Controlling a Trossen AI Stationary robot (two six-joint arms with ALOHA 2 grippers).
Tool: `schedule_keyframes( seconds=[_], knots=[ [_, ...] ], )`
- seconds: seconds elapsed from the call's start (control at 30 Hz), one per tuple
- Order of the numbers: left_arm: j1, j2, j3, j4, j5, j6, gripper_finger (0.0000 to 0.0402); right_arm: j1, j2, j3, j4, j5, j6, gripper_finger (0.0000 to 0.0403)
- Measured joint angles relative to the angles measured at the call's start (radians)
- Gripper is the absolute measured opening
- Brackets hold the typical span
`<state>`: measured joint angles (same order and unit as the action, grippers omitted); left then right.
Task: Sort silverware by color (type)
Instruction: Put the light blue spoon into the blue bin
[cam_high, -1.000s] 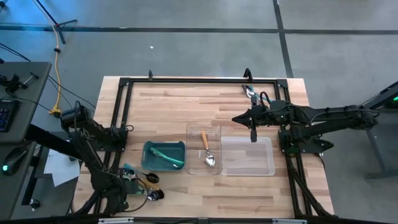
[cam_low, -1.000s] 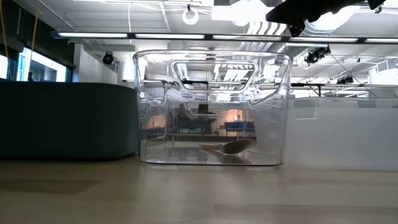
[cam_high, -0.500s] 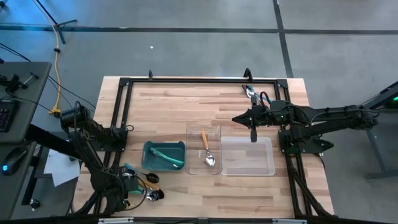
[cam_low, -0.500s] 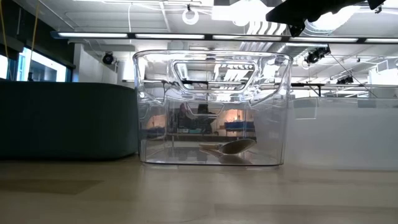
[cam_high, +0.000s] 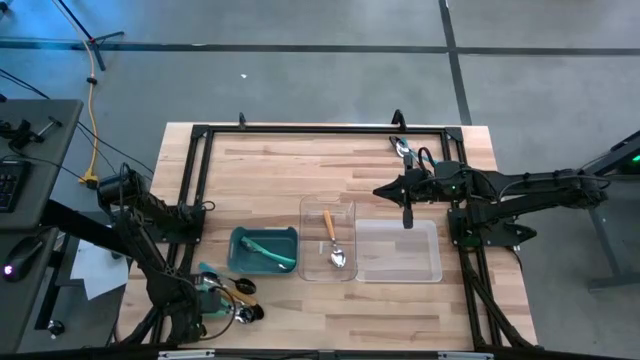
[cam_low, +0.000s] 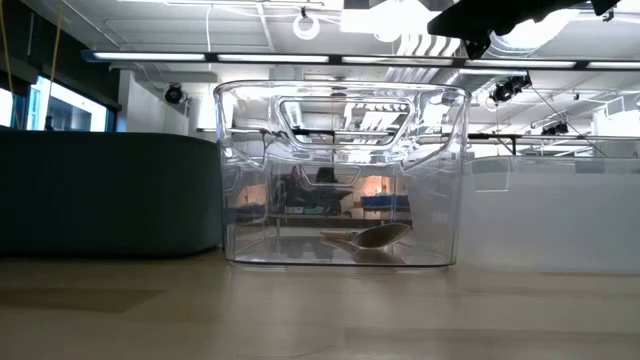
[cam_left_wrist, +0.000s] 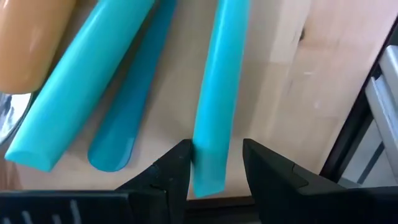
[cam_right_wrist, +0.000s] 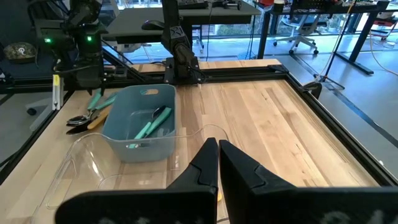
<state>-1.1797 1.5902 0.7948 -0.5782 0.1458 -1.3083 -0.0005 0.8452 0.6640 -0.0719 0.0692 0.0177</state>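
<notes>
A teal bin (cam_high: 262, 252) sits on the wooden worktop (cam_high: 270, 165), close to the left pincer (cam_high: 212, 296). Beside the bin stands a clear tray (cam_high: 328, 238), and touching that tray's far side a second, wider clear tray (cam_high: 398, 250), which lies just under the right pincer (cam_high: 406, 216). A black metal frame (cam_high: 320, 130) borders the worktop. Grey floor (cam_high: 300, 80) surrounds it.

I see the bin (cam_high: 263, 251) left of the middle tray (cam_high: 329, 240); one spoon (cam_high: 333, 240) lies inside that tray, another tray (cam_high: 399, 250) to its right.
</notes>
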Motion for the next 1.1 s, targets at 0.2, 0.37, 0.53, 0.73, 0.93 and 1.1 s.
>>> schedule_keyframes(
  seconds=[0.2,0.37,0.53,0.73,0.93,1.1],
  knots=[
    [0.006,0.0,0.0,-0.002,-0.009,0.0,0.0135,0.0,0.0,0.0,0.0,0.0,0.0,0.0],
    [0.022,0.0,0.0,-0.003,-0.04,0.0,0.0135,0.0,0.0,0.0,0.0,0.0,0.0,0.0],
    [0.039,0.001,-0.001,-0.003,-0.07,0.0,0.0135,0.0,0.0,0.0,0.0,0.0,0.0,0.0],
    [0.042,0.011,-0.004,0.0,-0.064,0.001,0.0135,0.0,0.0,0.0,-0.003,0.0,0.0,0.0],
    [0.042,0.013,-0.005,-0.002,-0.065,0.0,0.0132,0.0,0.0,0.0,-0.003,0.0,0.0,0.0],
    [0.042,0.013,-0.006,-0.007,-0.066,0.003,0.0089,0.0,0.0,0.0,-0.003,0.0,0.0,0.0]
  ],
)
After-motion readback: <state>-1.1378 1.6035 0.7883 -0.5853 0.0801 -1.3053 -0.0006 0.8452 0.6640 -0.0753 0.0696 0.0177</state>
